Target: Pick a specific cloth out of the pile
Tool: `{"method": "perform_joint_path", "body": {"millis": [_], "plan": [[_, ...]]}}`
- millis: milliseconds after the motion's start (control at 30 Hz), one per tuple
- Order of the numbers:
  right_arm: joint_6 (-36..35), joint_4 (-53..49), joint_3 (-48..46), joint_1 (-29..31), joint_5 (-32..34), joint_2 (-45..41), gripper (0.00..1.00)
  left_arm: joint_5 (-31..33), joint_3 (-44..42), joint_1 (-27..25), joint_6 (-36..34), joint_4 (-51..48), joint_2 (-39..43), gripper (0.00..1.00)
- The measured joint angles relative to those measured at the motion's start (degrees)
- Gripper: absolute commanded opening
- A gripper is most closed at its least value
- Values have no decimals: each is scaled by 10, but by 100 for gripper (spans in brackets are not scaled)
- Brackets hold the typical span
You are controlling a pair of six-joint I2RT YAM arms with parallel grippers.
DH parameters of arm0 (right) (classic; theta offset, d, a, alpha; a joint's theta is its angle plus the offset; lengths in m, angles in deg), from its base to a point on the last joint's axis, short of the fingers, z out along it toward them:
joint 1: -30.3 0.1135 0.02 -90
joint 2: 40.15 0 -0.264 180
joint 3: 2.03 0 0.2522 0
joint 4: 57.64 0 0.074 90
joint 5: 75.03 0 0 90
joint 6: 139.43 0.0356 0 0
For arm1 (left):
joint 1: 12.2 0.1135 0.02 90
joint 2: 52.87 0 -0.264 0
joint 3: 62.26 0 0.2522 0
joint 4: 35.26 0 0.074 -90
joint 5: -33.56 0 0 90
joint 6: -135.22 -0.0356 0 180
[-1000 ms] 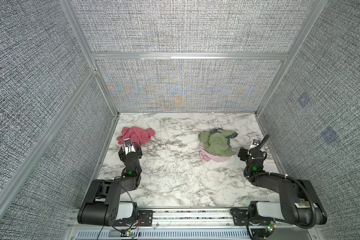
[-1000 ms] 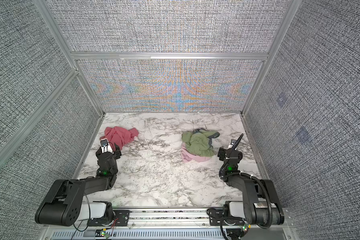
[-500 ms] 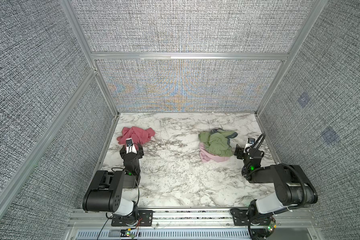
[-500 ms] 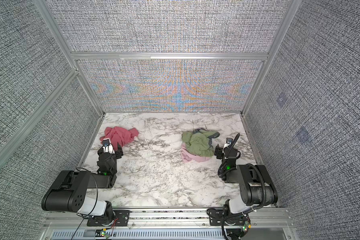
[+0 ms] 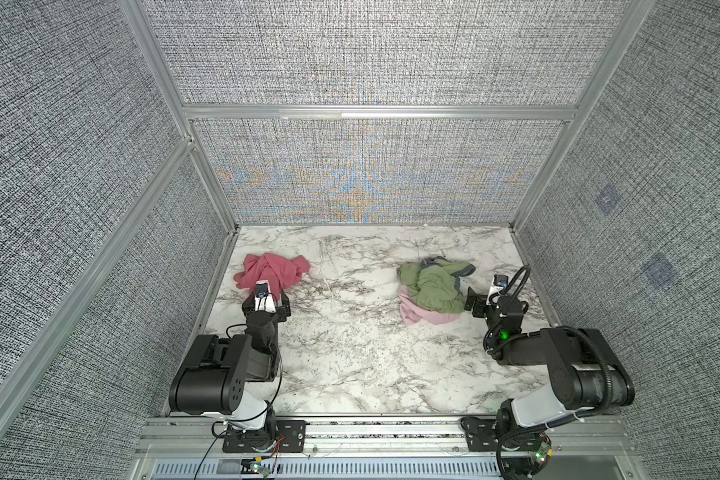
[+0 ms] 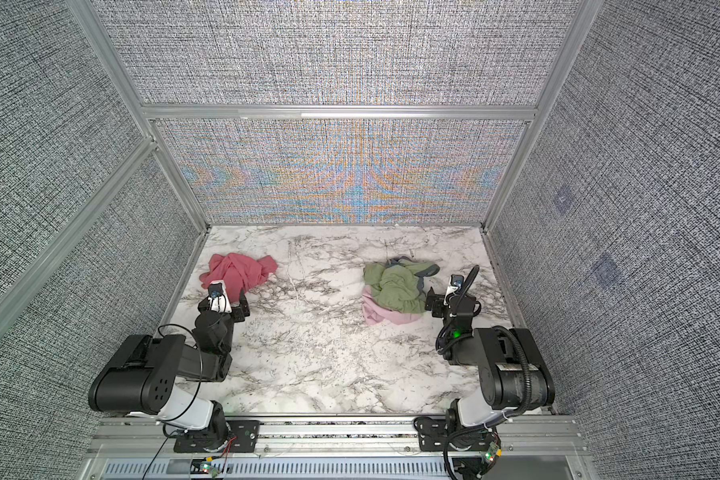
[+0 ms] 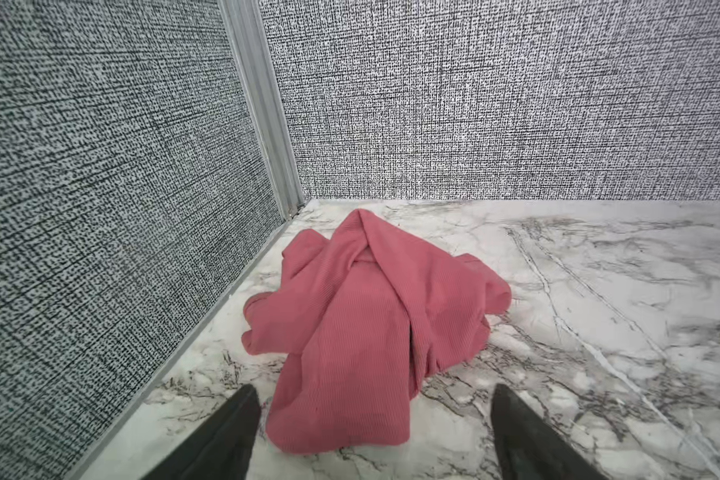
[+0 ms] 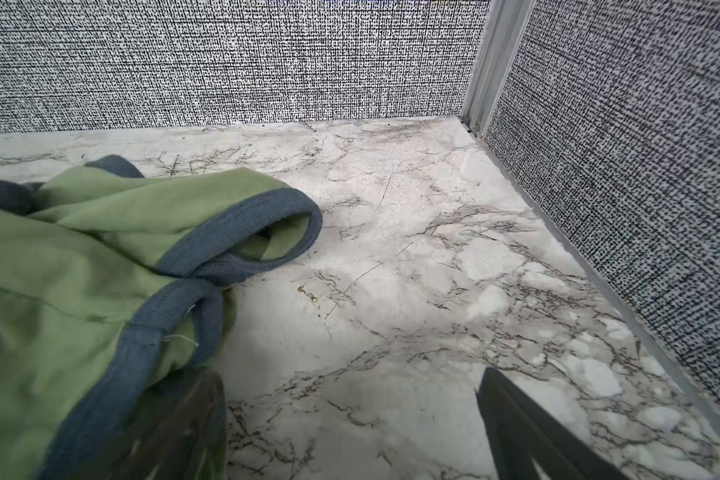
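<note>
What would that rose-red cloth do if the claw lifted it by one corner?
Probably droop and unfold: the rose-red cloth lies crumpled in soft folds. Its thin ribbed knit looks light. Pushed, it would likely bunch up rather than slide.

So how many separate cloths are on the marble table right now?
3. A rose-red cloth lies alone at the far left; an olive-green cloth with grey-blue trim lies right of centre atop a pale pink cloth. More could be hidden underneath.

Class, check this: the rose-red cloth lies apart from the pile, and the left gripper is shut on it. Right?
No: the left gripper is open, as the left wrist view shows. The rose-red cloth does lie apart from the pile.
</note>
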Motion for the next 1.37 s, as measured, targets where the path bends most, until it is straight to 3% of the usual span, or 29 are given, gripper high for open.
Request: {"method": "perform_joint_path", "body": {"millis": [767, 1000, 1367], "plan": [[0, 0, 0, 0, -2, 0, 99, 0, -1, 0, -1, 13, -3, 99], [0, 0, 0, 0, -2, 0, 100, 2, -68, -1, -5, 106, -21, 99], [0, 0, 0, 0, -2, 0, 100, 4, -7, 0, -3, 50, -7, 99]]}}
